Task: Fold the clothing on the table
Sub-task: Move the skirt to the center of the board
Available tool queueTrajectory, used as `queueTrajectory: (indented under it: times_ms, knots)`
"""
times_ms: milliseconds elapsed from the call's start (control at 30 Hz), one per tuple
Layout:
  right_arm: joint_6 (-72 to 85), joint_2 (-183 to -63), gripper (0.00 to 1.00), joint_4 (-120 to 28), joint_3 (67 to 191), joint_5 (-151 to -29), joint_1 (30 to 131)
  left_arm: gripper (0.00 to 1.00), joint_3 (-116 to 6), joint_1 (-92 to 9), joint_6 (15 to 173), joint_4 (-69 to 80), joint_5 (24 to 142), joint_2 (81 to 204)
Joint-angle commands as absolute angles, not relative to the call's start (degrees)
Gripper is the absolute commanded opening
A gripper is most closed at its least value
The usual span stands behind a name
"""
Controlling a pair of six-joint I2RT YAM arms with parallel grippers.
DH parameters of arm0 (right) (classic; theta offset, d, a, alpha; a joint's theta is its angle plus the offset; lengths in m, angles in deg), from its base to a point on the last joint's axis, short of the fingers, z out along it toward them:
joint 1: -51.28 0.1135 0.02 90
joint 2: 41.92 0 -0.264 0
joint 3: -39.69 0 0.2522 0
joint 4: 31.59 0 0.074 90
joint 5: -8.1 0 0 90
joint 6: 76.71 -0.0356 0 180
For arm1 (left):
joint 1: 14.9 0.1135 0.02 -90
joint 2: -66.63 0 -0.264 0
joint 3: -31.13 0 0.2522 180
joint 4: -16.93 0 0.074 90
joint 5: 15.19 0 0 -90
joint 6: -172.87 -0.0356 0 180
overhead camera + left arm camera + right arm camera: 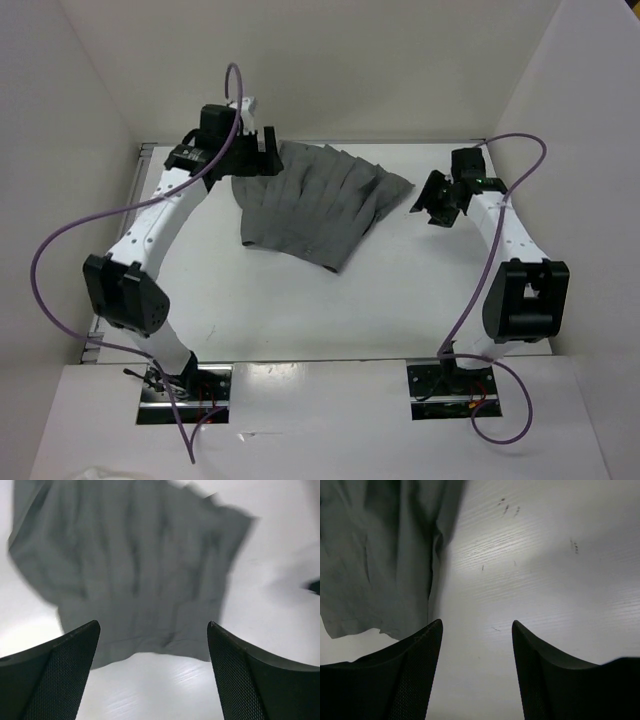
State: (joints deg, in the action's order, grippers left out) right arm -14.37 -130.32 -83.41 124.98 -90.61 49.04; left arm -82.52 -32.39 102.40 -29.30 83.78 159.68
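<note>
The grey clothing [315,205] lies wrinkled and pleated on the white table [300,300], at the far middle. My left gripper [255,150] hovers at its far left corner, open, with nothing between the fingers. In the left wrist view the clothing [135,570] spreads ahead of the open left gripper [152,630], and bare table shows between the tips. My right gripper [436,200] is open just right of the clothing's right corner. In the right wrist view the clothing [375,560] lies to the left of the open right gripper [476,625].
White walls [60,150] close in the table on the left, back and right. Purple cables [80,225] loop off both arms. The arm bases [185,390] sit at the near edge. A few small dark marks [507,507] dot the table.
</note>
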Motion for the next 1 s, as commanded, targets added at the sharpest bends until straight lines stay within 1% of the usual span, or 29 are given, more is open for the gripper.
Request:
queueTrajectory:
  times_ms: [0,67,167,200,300,367,467,600,700,767,800,833,867,900,933,967]
  knots:
    - [-11.7,-132.0,0.63,-84.4,129.3,-92.3,54.6,0.92,-78.9,-31.7,104.6,-32.5,70.8,164.1]
    - [-11.7,-135.1,0.63,-85.9,130.9,-93.7,57.1,0.91,-76.1,-31.7,105.6,-32.5,68.6,165.7]
    - [-12.4,-136.9,0.63,-86.5,130.4,-95.5,61.7,0.91,-72.2,-31.7,106.6,-31.7,69.3,167.6]
    - [-13.1,-138.1,0.63,-85.4,129.6,-97.8,63.5,0.91,-71.1,-31.7,107.3,-31.2,70.1,168.3]
    - [-13.8,-141.7,0.63,-84.8,129.0,-102.1,66.3,0.91,-67.9,-31.7,108.1,-30.0,71.3,169.5]
    - [-14.3,-143.8,0.63,-84.3,129.0,-102.7,68.0,0.90,-66.6,-31.7,108.6,-29.4,72.0,169.5]
    - [-14.3,-148.0,0.63,-83.7,131.1,-103.3,70.9,0.90,-64.1,-31.7,108.6,-28.2,72.0,170.2]
    - [-14.3,-153.0,0.63,-81.6,133.3,-107.3,72.9,0.90,-61.9,-31.7,109.1,-28.2,71.1,171.5]
    - [-14.8,-156.7,0.63,-80.2,135.0,-107.3,74.3,0.76,-60.6,-31.7,109.1,-27.2,70.2,173.0]
    - [-14.8,-158.9,0.62,-79.5,136.7,-107.3,74.3,0.75,-60.6,-31.7,109.8,-27.2,70.9,174.5]
    - [-14.8,-159.5,0.59,-78.7,137.2,-107.3,74.3,0.75,-60.6,-31.7,109.8,-27.2,71.7,175.2]
    - [-14.8,-160.6,0.54,-78.7,137.2,-107.3,74.3,0.75,-60.6,-31.7,109.8,-27.2,72.9,175.2]
    - [-14.8,-160.6,0.21,-79.4,138.1,-105.9,74.3,0.75,-60.6,-31.7,110.3,-27.2,73.5,174.6]
    - [-14.2,-160.6,0.08,-80.4,138.6,-103.9,74.3,0.75,-60.0,-31.7,110.3,-27.2,74.3,174.0]
    - [-14.2,-160.6,0.00,-81.4,138.6,-101.3,74.3,0.75,-59.3,-31.7,110.3,-26.4,75.1,173.4]
    - [-14.2,-159.0,0.00,-83.5,138.6,-96.1,73.8,0.75,-59.3,-31.7,110.3,-25.8,76.4,171.9]
